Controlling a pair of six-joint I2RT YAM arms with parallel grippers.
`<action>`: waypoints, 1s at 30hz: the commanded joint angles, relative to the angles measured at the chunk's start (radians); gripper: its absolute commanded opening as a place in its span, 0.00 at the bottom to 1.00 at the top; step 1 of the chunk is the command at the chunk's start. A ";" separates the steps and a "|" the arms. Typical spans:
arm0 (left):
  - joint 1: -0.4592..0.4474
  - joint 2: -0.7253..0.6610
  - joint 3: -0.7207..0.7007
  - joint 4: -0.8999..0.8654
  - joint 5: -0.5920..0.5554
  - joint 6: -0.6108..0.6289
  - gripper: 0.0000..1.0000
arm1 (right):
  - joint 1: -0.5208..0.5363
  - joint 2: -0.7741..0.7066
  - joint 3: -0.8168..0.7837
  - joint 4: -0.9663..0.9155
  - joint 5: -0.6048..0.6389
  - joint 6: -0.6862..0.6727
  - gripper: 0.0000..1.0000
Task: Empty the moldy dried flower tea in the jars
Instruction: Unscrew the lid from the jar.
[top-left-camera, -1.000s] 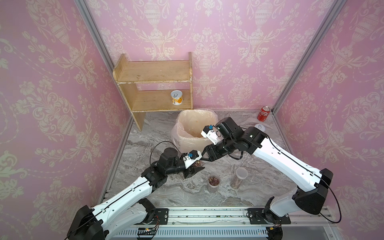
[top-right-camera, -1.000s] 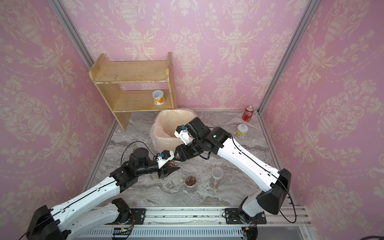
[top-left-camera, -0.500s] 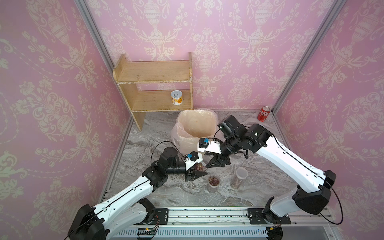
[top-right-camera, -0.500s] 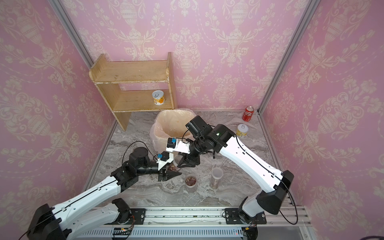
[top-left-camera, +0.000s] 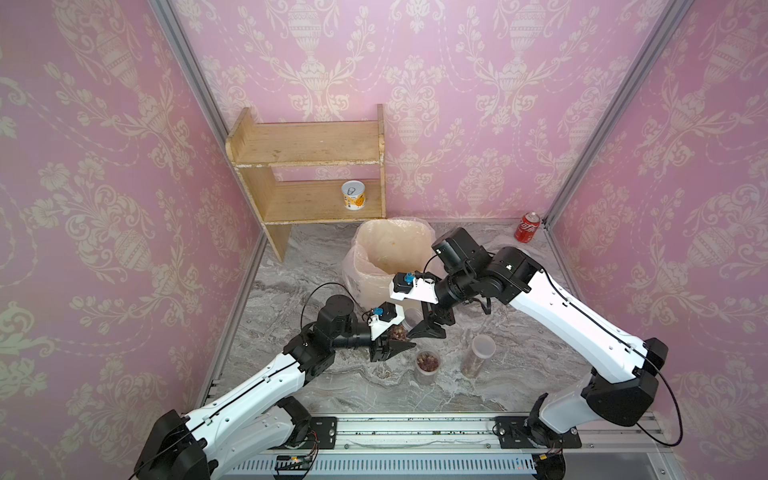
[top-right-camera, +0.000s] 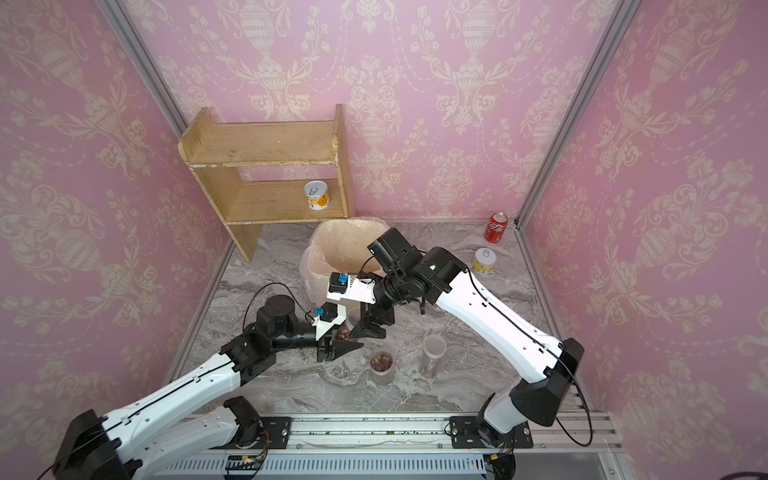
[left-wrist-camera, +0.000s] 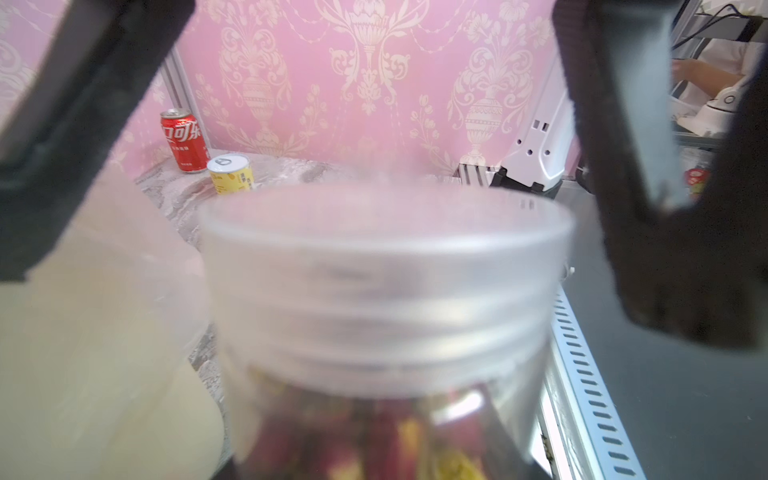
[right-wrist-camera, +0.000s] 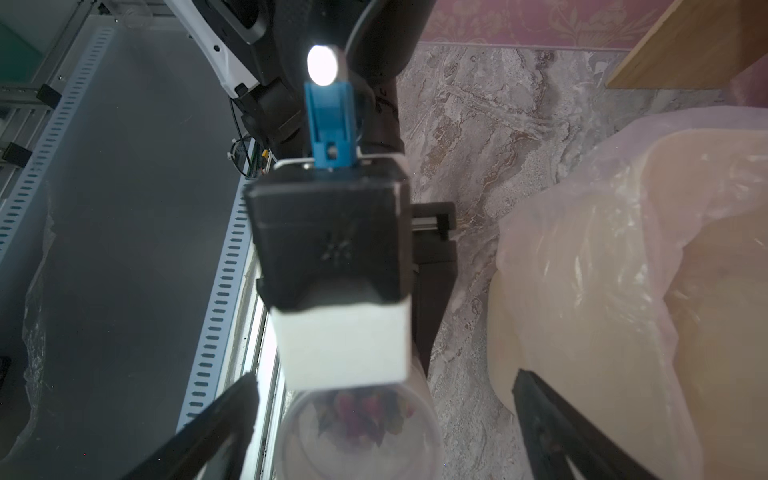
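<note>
My left gripper is shut on a short clear jar of moldy dried flower tea, holding it just in front of the bin. The whitish lid is on this jar. My right gripper is open, its black fingers standing wide on either side of the lid without touching it. Another short jar stands lidless on the table with tea showing inside. Right of it stands the taller lidded jar.
A bin with a clear plastic liner stands right behind the grippers. A wooden shelf at the back left holds a printed tin. A red cola can and a second tin sit at the back right.
The right wrist has turned about the held jar's lid, and its jaws have now sprung wide off it. The left arm and its jar have hardly moved.
</note>
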 joint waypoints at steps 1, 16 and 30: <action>-0.006 -0.039 -0.012 0.021 -0.104 0.047 0.01 | -0.012 -0.120 -0.073 0.106 -0.012 0.255 0.98; -0.005 -0.045 0.003 -0.055 -0.220 0.132 0.00 | -0.081 -0.127 -0.087 0.092 0.149 1.092 0.93; -0.005 -0.027 0.020 -0.079 -0.219 0.141 0.00 | -0.022 -0.038 -0.067 0.071 0.152 1.095 0.86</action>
